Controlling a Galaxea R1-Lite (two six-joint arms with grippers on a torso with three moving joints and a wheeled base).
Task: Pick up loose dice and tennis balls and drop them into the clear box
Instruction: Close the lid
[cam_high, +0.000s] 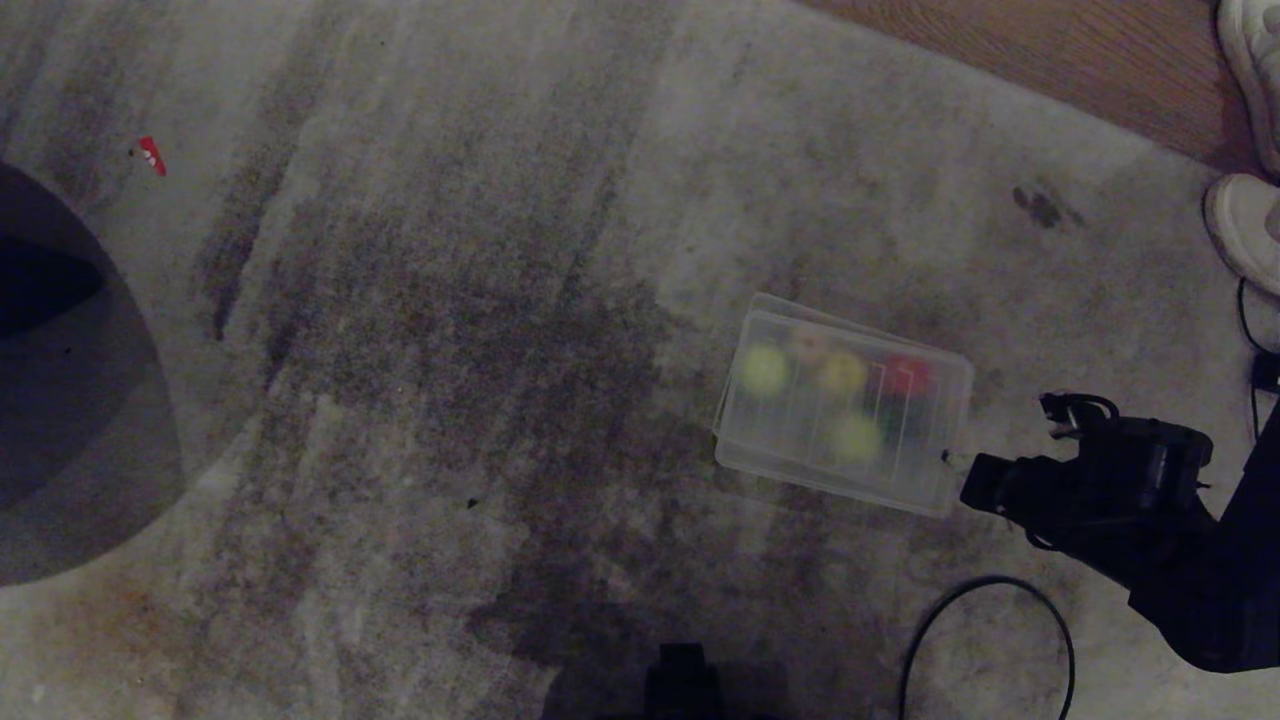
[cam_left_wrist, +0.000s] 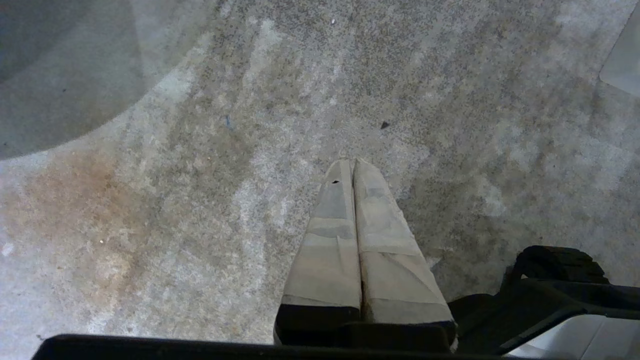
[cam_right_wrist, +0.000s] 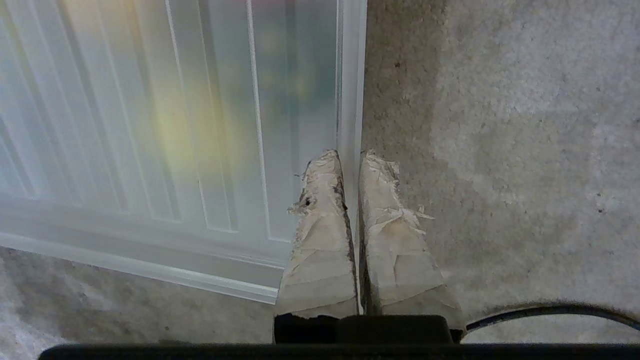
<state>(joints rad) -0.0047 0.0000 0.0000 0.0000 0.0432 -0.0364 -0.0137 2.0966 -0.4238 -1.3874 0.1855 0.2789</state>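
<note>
The clear box (cam_high: 822, 478) lies on the carpet right of centre, with a flat ribbed clear lid (cam_right_wrist: 150, 125) over it. Through the lid two yellow-green tennis balls (cam_high: 763, 370) (cam_high: 856, 437) show as blurred blobs, beside a yellowish, an orange and a red shape. Which of these are dice I cannot tell. My right gripper (cam_high: 968, 482) is at the box's near right corner. In the right wrist view it (cam_right_wrist: 352, 155) is shut, its fingers straddling the lid's rim. My left gripper (cam_left_wrist: 352, 162) hangs shut and empty over bare carpet.
A person's white shoes (cam_high: 1250, 230) stand at the right edge, by the wooden floor (cam_high: 1000, 50). A black cable (cam_high: 985, 620) loops on the carpet near my right arm. A grey rounded object (cam_high: 70, 420) fills the left side. A small red scrap (cam_high: 150, 155) lies far left.
</note>
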